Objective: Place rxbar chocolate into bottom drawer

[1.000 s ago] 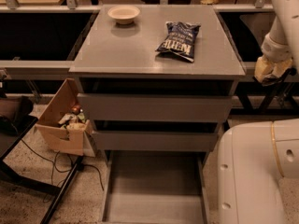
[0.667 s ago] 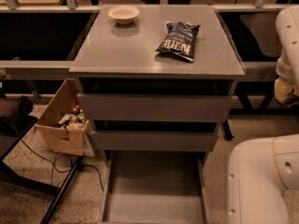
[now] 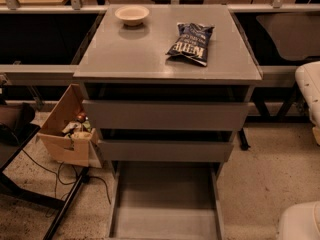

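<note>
While the bottom drawer [image 3: 165,204] is standing pulled out toward the near side, the gripper is lying out of sight beyond the right edge, so I cannot tell its state. Only white arm shells [image 3: 309,91] are showing there. The rxbar chocolate is not showing anywhere. A chip bag [image 3: 191,43] and a bowl [image 3: 132,15] are resting well apart on the cabinet top [image 3: 130,54].

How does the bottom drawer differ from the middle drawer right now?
The bottom drawer is pulled far out, its flat grey floor exposed; the middle drawer is pushed in, showing only its front panel. The bottom drawer looks narrower than the middle drawer. Both are grey metal. The gripper is out of view; only white arm shells show at the right edge.
</note>
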Controlling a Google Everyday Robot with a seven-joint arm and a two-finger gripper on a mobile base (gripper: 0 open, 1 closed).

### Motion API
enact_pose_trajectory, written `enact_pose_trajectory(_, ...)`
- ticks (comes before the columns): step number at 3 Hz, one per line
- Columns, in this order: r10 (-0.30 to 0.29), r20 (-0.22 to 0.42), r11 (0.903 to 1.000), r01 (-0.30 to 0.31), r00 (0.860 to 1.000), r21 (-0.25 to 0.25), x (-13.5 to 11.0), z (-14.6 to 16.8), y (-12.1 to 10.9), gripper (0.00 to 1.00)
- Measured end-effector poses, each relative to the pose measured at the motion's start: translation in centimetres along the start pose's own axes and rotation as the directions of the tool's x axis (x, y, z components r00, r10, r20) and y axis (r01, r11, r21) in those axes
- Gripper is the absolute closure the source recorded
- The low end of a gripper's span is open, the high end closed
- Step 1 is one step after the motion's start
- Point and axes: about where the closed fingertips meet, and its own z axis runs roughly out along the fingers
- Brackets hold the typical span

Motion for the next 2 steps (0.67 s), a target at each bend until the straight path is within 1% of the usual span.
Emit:
enact_pose_trajectory(1,-0.056,0.055,0.9873,0.064,0.997,-0.146,-0.1,3.4,3.6,1.0)
enact_pose_trajectory(2,0.049,0.147,0.9016,0.019,0.988,-0.432,0.9,6.7,6.9,1.0)
